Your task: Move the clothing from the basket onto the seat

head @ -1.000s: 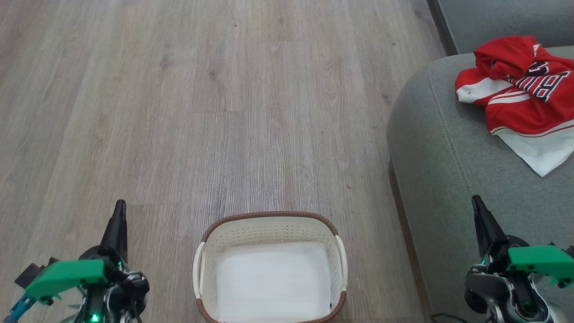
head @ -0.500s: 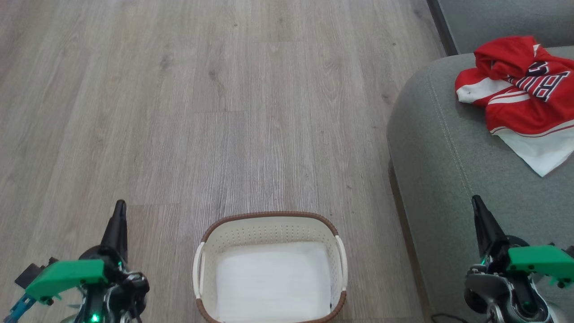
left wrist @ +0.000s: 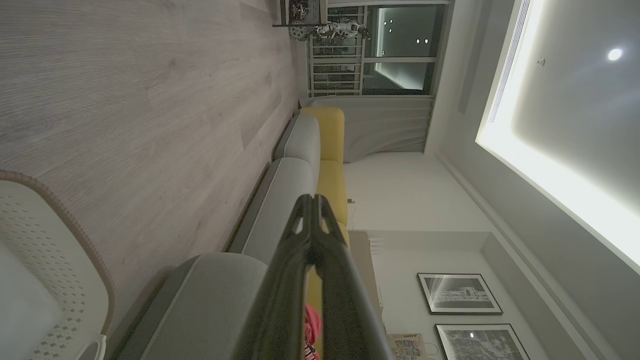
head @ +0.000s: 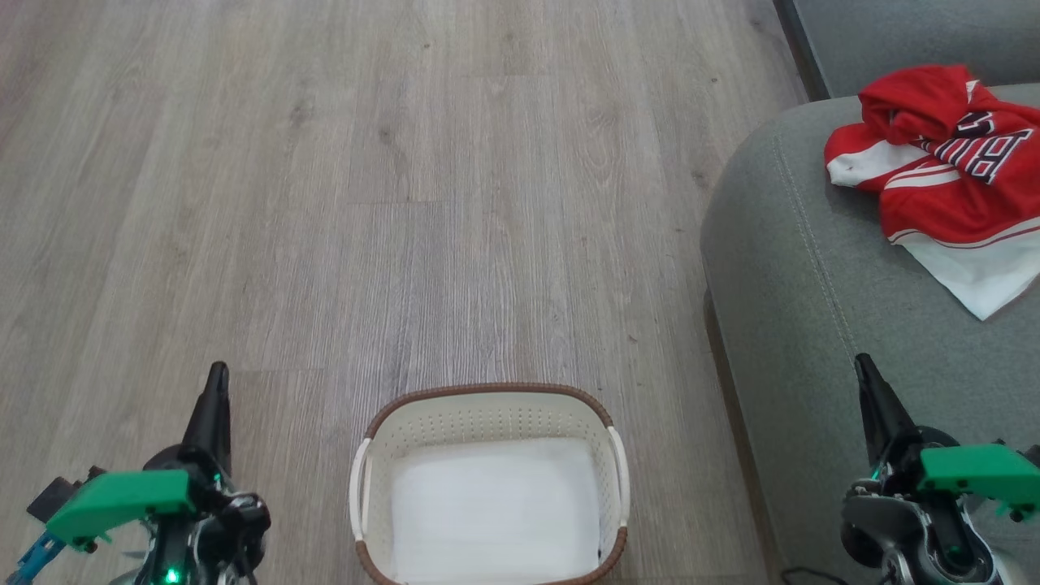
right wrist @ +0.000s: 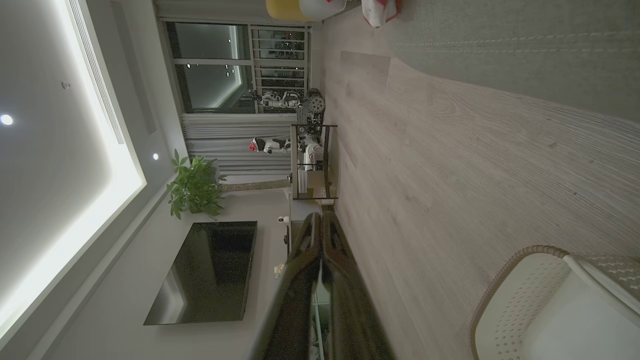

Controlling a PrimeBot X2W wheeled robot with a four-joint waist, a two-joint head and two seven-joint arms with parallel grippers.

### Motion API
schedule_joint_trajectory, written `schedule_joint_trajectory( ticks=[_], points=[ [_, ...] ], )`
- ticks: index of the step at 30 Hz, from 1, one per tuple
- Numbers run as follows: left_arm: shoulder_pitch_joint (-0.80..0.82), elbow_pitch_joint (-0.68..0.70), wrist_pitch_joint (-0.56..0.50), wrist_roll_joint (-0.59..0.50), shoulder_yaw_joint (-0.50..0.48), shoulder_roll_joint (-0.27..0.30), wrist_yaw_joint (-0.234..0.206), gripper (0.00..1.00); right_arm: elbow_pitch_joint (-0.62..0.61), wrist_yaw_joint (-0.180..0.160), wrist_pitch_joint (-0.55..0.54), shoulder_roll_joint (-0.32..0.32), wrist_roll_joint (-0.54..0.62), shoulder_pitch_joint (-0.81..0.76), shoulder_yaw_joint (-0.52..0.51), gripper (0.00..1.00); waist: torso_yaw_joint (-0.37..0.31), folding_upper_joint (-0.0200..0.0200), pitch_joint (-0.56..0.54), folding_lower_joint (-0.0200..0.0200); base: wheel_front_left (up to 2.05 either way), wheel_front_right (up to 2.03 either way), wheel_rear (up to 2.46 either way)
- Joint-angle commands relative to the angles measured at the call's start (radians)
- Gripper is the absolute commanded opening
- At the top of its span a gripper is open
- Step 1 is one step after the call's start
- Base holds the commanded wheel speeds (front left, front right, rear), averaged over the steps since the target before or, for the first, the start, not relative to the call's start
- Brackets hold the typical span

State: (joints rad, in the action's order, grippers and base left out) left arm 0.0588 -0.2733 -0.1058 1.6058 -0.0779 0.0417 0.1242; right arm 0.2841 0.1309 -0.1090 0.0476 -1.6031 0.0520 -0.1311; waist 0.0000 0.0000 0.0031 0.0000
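Observation:
The red clothing (head: pixel 942 162) with white panels and dark lettering lies bunched on the grey seat (head: pixel 812 276) at the upper right. The cream basket (head: pixel 487 422) with a brown rim stands on the floor at bottom centre, only its flat white bottom showing inside. My left gripper (head: pixel 216 375) is shut at the lower left, beside the basket and apart from it. My right gripper (head: pixel 863 364) is shut at the lower right, over the seat's front part. The basket's rim (left wrist: pixel 75 235) and the seat (left wrist: pixel 280 200) show in the left wrist view, and the basket (right wrist: pixel 525 300) in the right wrist view.
Wood-look floor (head: pixel 406 203) stretches ahead and to the left. The sofa's dark base edge (head: pixel 800 49) runs at the upper right. A yellow backrest (left wrist: pixel 331 150) lines the sofa. Across the room stand a shelf unit (right wrist: pixel 310 160), a plant (right wrist: pixel 195 187) and a dark screen (right wrist: pixel 210 272).

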Motion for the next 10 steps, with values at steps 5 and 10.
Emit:
schedule_joint_trajectory(
  ticks=[5, 10],
  points=[
    [0.049, 0.028, -0.008, 0.003, -0.036, 0.009, 0.007, 0.00, -0.039, 0.000, -0.004, 0.003, -0.006, 0.056, 0.017, 0.00, 0.000, 0.0000, 0.000, 0.0000, 0.00, 0.00, 0.00],
    [0.049, 0.028, -0.008, 0.003, -0.036, 0.009, 0.007, 0.00, -0.039, 0.000, -0.004, 0.003, -0.006, 0.056, 0.017, 0.00, 0.000, 0.0000, 0.000, 0.0000, 0.00, 0.00, 0.00]
  ],
)
